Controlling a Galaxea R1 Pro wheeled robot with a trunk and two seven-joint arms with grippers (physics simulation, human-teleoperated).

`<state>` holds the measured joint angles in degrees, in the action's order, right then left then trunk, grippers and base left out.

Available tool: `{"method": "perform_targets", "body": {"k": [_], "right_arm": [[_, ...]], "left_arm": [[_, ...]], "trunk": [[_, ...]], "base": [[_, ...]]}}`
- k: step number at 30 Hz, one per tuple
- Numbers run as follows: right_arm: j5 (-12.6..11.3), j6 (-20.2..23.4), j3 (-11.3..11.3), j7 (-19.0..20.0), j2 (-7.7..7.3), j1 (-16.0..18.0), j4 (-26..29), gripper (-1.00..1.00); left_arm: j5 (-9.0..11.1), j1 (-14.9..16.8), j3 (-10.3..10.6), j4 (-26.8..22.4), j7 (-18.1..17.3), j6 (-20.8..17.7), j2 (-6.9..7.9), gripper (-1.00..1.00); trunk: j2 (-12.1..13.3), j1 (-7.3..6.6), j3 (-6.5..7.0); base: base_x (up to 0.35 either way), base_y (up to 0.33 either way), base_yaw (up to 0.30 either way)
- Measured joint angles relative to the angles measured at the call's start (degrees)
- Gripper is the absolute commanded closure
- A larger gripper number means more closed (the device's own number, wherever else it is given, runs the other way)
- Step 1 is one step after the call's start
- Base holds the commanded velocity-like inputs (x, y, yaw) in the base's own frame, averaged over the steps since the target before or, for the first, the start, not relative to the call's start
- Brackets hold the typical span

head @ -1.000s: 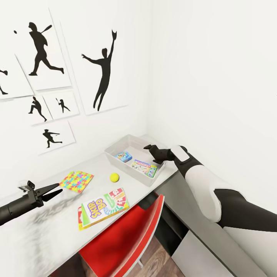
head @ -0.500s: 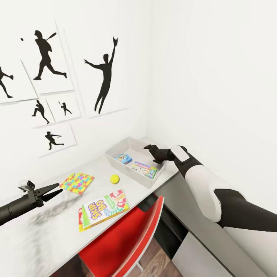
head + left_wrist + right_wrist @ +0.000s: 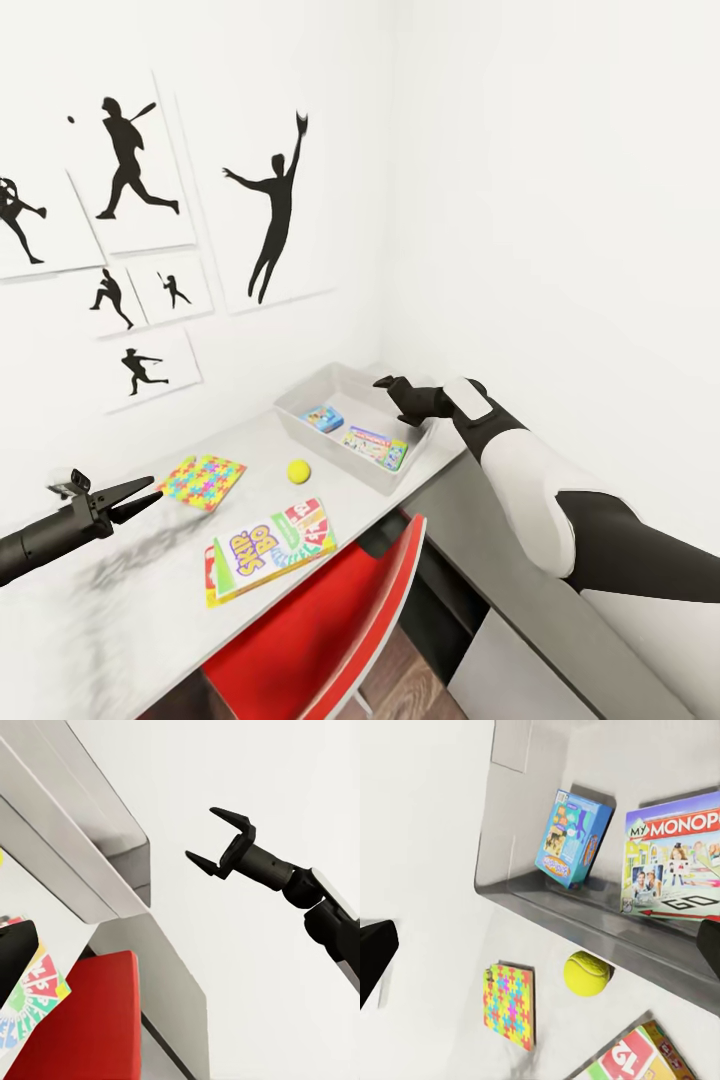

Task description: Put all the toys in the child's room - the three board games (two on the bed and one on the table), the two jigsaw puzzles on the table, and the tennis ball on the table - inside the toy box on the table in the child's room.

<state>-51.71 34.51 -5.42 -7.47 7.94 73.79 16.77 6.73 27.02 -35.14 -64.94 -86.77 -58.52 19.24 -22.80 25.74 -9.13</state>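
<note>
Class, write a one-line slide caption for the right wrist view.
Two board games in the toy box; tennis ball and jigsaw puzzle outside.

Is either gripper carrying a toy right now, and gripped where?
No. The left gripper is open and empty above the table; the right gripper is open and empty over the toy box.

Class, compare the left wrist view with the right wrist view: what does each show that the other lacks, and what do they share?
Left wrist alone: the right tool, open and empty in front of the white wall, and the red chair. Right wrist alone: the small blue game and the Monopoly box inside the toy box, the tennis ball and a jigsaw puzzle on the table. Shared: the toy box, the table, and the Skip-Bo box.
</note>
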Motion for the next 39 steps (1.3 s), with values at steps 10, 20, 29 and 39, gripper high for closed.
{"method": "perform_targets", "body": {"k": [10, 20, 29, 39], "right_arm": [[0.0, 0.0, 0.0, 0.0, 0.00, 0.0, 0.0, -1.00], [0.0, 0.0, 0.0, 0.0, -0.01, 0.0, 0.0, -1.00], [0.0, -0.2, 0.0, 0.0, -0.04, 0.0, 0.0, -1.00], [0.0, -0.2, 0.0, 0.0, -0.08, -0.1, 0.0, -1.00]], "left_arm": [[0.0, 0.0, 0.0, 0.0, 0.0, 0.0, 0.00, -1.00], [0.0, 0.0, 0.0, 0.0, 0.0, 0.0, 0.00, -1.00], [-0.1, 0.0, 0.0, 0.0, 0.0, 0.0, 0.00, -1.00], [-0.1, 0.0, 0.0, 0.0, 0.0, 0.1, 0.00, -1.00]], "trunk": [[0.0, 0.00, 0.95], [0.0, 0.00, 1.90], [0.0, 0.00, 2.75], [0.0, 0.00, 3.70]], "base": [[0.000, 0.000, 0.000], [0.000, 0.000, 0.000], [0.000, 0.000, 0.000], [0.000, 0.000, 0.000]]}}
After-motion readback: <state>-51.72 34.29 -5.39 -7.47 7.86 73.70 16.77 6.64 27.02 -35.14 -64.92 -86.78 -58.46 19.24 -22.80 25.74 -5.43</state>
